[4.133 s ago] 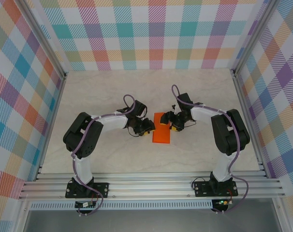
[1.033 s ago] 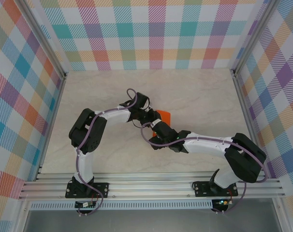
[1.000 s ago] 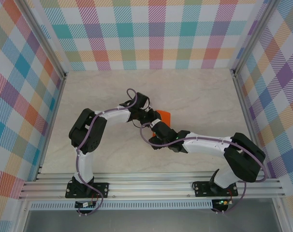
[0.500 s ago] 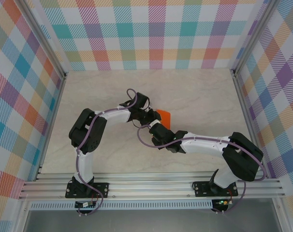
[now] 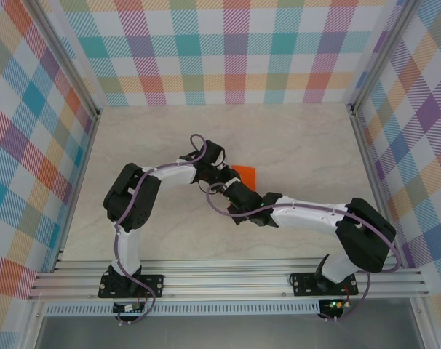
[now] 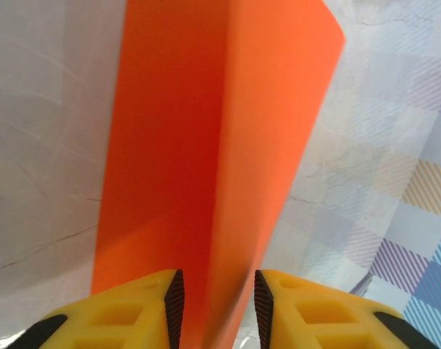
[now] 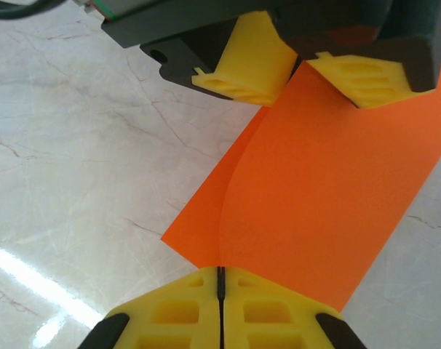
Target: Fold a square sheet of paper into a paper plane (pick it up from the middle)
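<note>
One folded orange sheet of paper [image 7: 330,189], two white arms [image 5: 161,174] [image 5: 308,213], two pairs of yellow jaws, one pale table [image 5: 300,145].

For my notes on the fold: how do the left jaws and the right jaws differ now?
The left jaws stand apart, with the folded orange paper between them; the right jaws are pressed together on its edge. The left jaws hold nothing, the right jaws one end. Both are yellow.

orange paper [image 7: 330,203], right fingers [image 7: 180,309] pinching edge
</note>
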Controlling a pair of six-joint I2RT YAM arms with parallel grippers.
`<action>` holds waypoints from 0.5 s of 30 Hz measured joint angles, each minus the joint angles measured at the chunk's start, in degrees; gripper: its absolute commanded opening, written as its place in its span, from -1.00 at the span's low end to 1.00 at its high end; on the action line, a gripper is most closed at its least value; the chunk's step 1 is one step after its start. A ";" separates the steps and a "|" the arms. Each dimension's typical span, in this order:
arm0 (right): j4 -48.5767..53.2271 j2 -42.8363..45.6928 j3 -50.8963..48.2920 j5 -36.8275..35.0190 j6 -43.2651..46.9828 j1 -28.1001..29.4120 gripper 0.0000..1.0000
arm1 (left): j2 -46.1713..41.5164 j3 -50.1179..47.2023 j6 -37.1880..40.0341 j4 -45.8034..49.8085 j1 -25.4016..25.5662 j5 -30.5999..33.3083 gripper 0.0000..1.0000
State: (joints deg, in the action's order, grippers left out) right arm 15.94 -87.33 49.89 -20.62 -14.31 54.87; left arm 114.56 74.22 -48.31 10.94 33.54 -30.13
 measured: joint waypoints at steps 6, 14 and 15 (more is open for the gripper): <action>-0.48 0.00 -0.02 9.11 -0.31 -4.81 -0.91 | -2.60 -0.11 0.92 3.21 0.00 5.01 0.01; -3.08 -1.14 -0.02 22.60 -1.36 -13.03 -0.88 | -9.75 -2.89 1.20 5.55 0.00 12.37 0.08; -3.32 -1.53 -0.02 24.55 -1.49 -14.23 -0.88 | -10.23 -3.37 1.20 5.68 0.00 13.09 0.06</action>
State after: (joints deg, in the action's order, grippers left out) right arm 12.62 -88.86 49.87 3.92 -15.79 40.64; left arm 104.33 70.85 -47.11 16.62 33.54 -17.04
